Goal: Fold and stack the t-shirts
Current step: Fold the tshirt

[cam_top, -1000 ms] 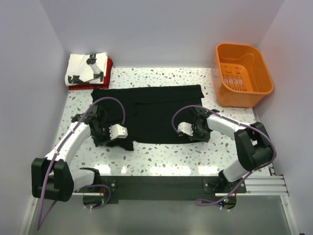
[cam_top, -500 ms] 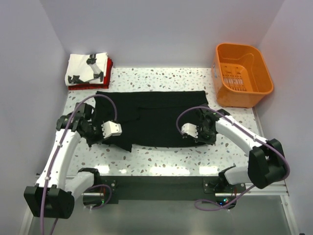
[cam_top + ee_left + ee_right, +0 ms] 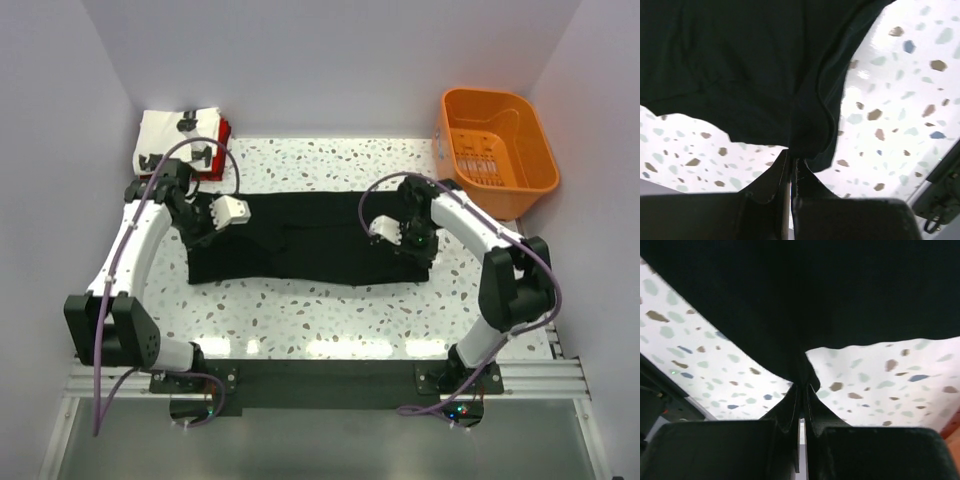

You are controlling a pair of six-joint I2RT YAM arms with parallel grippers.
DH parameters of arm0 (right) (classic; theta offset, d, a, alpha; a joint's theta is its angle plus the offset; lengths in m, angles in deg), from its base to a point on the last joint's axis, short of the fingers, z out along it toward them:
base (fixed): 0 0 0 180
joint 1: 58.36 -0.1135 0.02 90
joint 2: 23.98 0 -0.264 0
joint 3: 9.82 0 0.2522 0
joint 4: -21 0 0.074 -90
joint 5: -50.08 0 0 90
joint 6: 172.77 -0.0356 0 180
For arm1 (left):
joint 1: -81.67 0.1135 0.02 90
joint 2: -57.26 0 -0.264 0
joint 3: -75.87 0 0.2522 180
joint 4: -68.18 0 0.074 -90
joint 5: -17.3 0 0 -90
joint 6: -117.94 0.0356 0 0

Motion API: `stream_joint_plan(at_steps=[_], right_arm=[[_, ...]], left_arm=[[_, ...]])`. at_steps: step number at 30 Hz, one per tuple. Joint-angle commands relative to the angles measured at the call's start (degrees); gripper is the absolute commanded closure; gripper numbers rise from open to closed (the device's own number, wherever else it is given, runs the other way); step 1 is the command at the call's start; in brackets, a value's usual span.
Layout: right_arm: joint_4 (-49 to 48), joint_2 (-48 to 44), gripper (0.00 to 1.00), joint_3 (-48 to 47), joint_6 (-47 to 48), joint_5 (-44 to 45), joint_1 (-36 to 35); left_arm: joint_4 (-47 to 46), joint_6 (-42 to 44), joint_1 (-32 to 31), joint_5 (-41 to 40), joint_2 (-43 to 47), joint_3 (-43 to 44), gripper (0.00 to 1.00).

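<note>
Across the middle of the table (image 3: pixel 330 310) we see the black t-shirt (image 3: pixel 300 250) spread wide; the left end effector (image 3: pixel 791 159) and the right end effector (image 3: pixel 801 390) are each clamped tight on its cloth.

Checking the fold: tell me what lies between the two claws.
The black t-shirt, held by left claw and right claw alike; top view shows it.

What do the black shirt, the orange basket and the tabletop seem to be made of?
The black t-shirt looks like soft matte knit cloth, maybe cotton: it drapes and creases. The orange basket looks like moulded plastic, slightly glossy, with slots. The table has a speckled terrazzo look, glossy with glare; stone or laminate, unclear.
</note>
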Motion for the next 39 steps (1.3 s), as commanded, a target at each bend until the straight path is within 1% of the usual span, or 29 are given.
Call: stream_joint_plan(at_steps=[1, 2, 3, 4, 8, 14, 17, 22, 28, 33, 39], right_arm=[[5.1, 5.1, 1.00, -9.6, 2.6, -2.1, 2.3], [5.2, 6.5, 1.00, -11.3, 2.8, -2.0, 2.6], [5.4, 8.7, 1.00, -14.1, 3.3, -1.7, 3.0], [5.3, 9.8, 1.00, -15.5, 3.9, -1.4, 3.2], [5.5, 14.8, 1.00, -21.5, 4.7, 0.2, 3.4], [5.2, 22.1, 1.00, -30.9, 5.6, 2.3, 3.4], [5.2, 24.5, 1.00, -33.7, 6.4, 2.5, 3.4], [5.0, 27.1, 1.00, -36.1, 7.3, 4.9, 3.4], [3.1, 28.1, 1.00, -36.2, 8.2, 6.7, 4.1], [3.5, 29.2, 1.00, -38.0, 8.4, 7.1, 4.5], [4.4, 31.9, 1.00, -41.2, 8.1, 7.3, 4.5]], left_arm=[[-5.0, 0.1, 0.9, -0.8, -6.5, 5.8, 1.00], [-5.1, 0.1, 0.9, -0.8, -7.9, 8.1, 1.00], [-5.1, 0.5, 2.3, -0.8, -9.5, 9.2, 1.00], [-5.5, 0.5, 2.8, -0.9, -12.3, 11.3, 1.00], [-5.2, 1.0, 3.7, 0.1, -18.1, 16.5, 1.00], [-6.2, 1.7, 4.5, 0.0, -23.7, 20.4, 1.00], [-6.7, 1.3, 4.6, 0.4, -25.8, 21.9, 1.00], [-8.3, 0.8, 4.6, 0.4, -28.4, 23.1, 1.00], [-9.5, 0.9, 4.4, 0.2, -30.5, 24.4, 1.00], [-10.5, 1.5, 4.4, 0.2, -31.7, 24.7, 1.00], [-10.9, 1.6, 4.4, -0.3, -34.7, 27.1, 1.00]])
